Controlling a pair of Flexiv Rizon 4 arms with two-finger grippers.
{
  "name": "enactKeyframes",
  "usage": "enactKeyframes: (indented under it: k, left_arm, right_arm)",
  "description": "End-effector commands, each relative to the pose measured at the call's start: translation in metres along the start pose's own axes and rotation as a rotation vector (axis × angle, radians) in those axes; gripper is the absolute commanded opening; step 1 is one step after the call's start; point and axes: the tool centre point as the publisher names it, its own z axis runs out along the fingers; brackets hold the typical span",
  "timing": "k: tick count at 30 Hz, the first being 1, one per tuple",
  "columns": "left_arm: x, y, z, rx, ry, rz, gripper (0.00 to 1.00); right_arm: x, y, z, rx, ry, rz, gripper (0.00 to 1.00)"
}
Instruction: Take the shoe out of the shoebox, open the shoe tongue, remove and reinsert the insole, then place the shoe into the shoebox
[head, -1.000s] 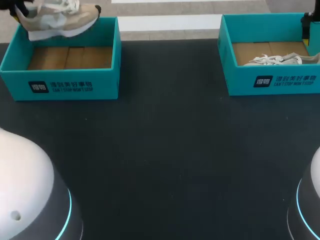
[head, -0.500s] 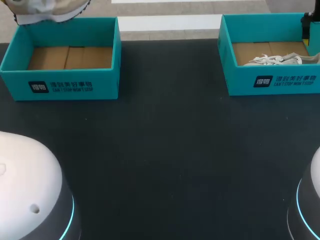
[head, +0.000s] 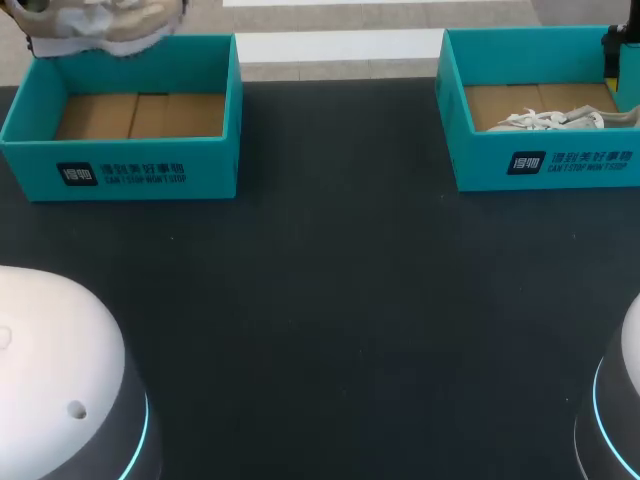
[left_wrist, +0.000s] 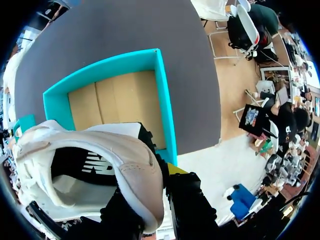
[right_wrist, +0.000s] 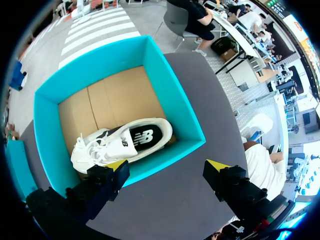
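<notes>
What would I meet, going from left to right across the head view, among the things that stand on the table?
Teal cardboard shoebox with a bare brown floor → dark table top → second teal cardboard shoebox, with a white lace-up sneaker lying inside it.

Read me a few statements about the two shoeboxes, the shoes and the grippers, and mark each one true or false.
1. The left shoebox has no shoe in it. True.
2. The right gripper is shut on the white shoe. False: it is open above the right shoebox, and the shoe lies inside that box.
3. The left gripper holds the beige shoe off the table. True.
4. A shoe lies on the table between the boxes. False: one shoe is in the right shoebox, the other in the left gripper.
</notes>
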Motion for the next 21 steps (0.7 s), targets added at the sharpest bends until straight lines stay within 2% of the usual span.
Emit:
enactKeyframes:
  k: [1, 6, 11, 15, 21]
  left_arm:
    - [-0.019, -0.04, -0.022, -0.089, 0.048, 0.001, 0.0]
    - [-0.024, -0.065, -0.04, -0.084, 0.025, -0.064, 0.0]
    - [-0.033, -0.082, -0.05, -0.004, 0.041, -0.146, 0.0]
    - [-0.049, -0.101, -0.06, 0.043, 0.067, -0.184, 0.0]
    - [-0.08, -0.125, -0.071, 0.057, 0.067, -0.222, 0.0]
  right_arm:
    - [0.0, 0.0, 0.0, 0.001, 0.001, 0.001, 1.0]
    - [0.0, 0.0, 0.0, 0.001, 0.001, 0.001, 1.0]
    - [0.0, 0.0, 0.0, 0.001, 0.001, 0.001, 1.0]
    - [0.0, 0.0, 0.0, 0.001, 0.001, 0.001, 1.0]
    - [0.0, 0.0, 0.0, 0.001, 0.001, 0.001, 1.0]
